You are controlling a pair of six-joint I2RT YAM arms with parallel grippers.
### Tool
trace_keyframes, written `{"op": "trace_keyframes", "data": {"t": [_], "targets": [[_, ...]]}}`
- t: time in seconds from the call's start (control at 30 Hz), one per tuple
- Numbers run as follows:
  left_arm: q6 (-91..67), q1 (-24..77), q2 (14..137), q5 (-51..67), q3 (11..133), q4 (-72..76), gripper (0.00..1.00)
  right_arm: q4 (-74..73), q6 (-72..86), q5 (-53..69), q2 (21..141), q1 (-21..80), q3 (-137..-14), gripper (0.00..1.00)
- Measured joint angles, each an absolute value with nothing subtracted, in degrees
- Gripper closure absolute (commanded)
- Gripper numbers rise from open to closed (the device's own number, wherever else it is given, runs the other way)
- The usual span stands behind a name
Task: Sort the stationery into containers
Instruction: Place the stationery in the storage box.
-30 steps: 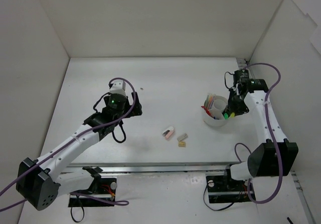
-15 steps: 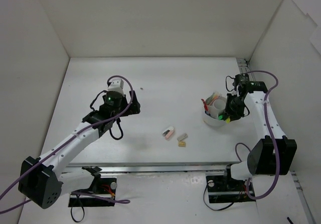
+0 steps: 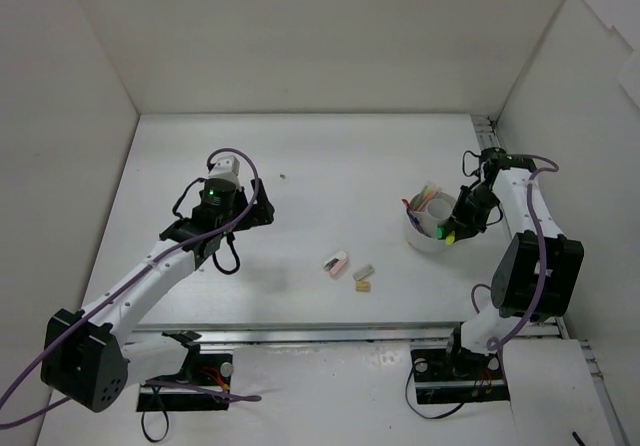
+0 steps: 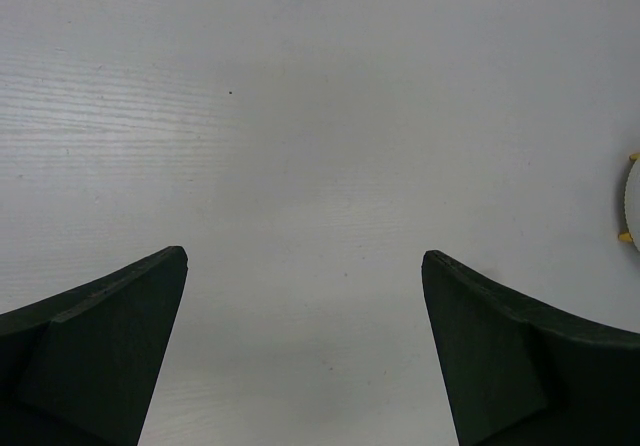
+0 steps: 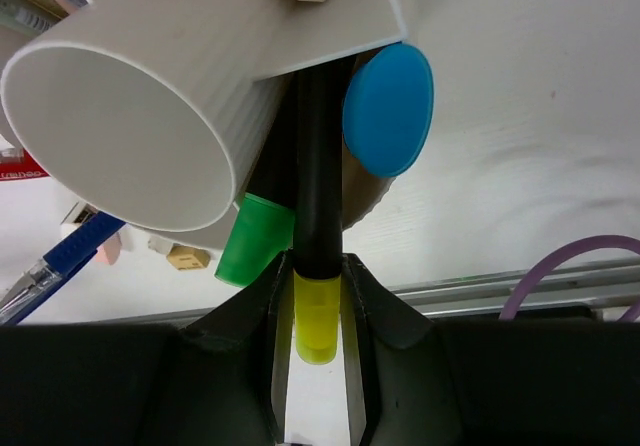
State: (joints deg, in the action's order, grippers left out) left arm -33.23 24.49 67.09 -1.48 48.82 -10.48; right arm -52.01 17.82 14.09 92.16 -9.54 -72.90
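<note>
Nearest us, the pink eraser [image 3: 336,263], grey eraser [image 3: 364,271] and tan eraser [image 3: 362,286] lie close together on the table [image 3: 300,156], just where they lay a second ago. Beyond them, to the right, stands the white tub [image 3: 418,240]. We see that the right gripper [image 5: 316,266] has since dropped against the tub's right side. Its fingers [image 5: 362,296] are clamped on a black highlighter [image 5: 317,166] with a yellow end, beside a green-ended highlighter [image 5: 252,251] and a blue-ended highlighter [image 5: 388,108]. The left gripper [image 4: 305,258] has drifted slightly left and farther away. Its fingers [image 4: 110,316] are spread wide above bare table, holding nothing.
</note>
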Motion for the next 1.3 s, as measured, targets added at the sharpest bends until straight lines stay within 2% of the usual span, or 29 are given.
{"op": "trace_keyframes", "data": {"t": [0.33,0.6,0.77,0.87,1.3], "targets": [[-33.54,23.86,66.78,-1.23,48.75,-10.46,0.0,-51.53,18.15,24.69,93.49,-12.01,-73.52,0.99],[-33.67,23.86,66.63,-0.32,48.71,-10.41,0.0,-51.03,17.98,35.59,89.73,-13.15,-68.75,0.87],[-33.76,23.83,66.65,1.08,48.71,-10.41,0.0,-51.46,18.11,41.82,88.84,-13.21,-68.64,0.84],[-34.0,23.83,66.65,1.37,48.71,-10.41,0.0,-51.59,18.41,43.55,88.84,-13.61,-68.93,0.81],[-34.83,23.83,66.63,1.06,48.36,-10.46,0.0,-49.71,21.76,44.25,91.88,-15.29,-69.89,0.8]]}}
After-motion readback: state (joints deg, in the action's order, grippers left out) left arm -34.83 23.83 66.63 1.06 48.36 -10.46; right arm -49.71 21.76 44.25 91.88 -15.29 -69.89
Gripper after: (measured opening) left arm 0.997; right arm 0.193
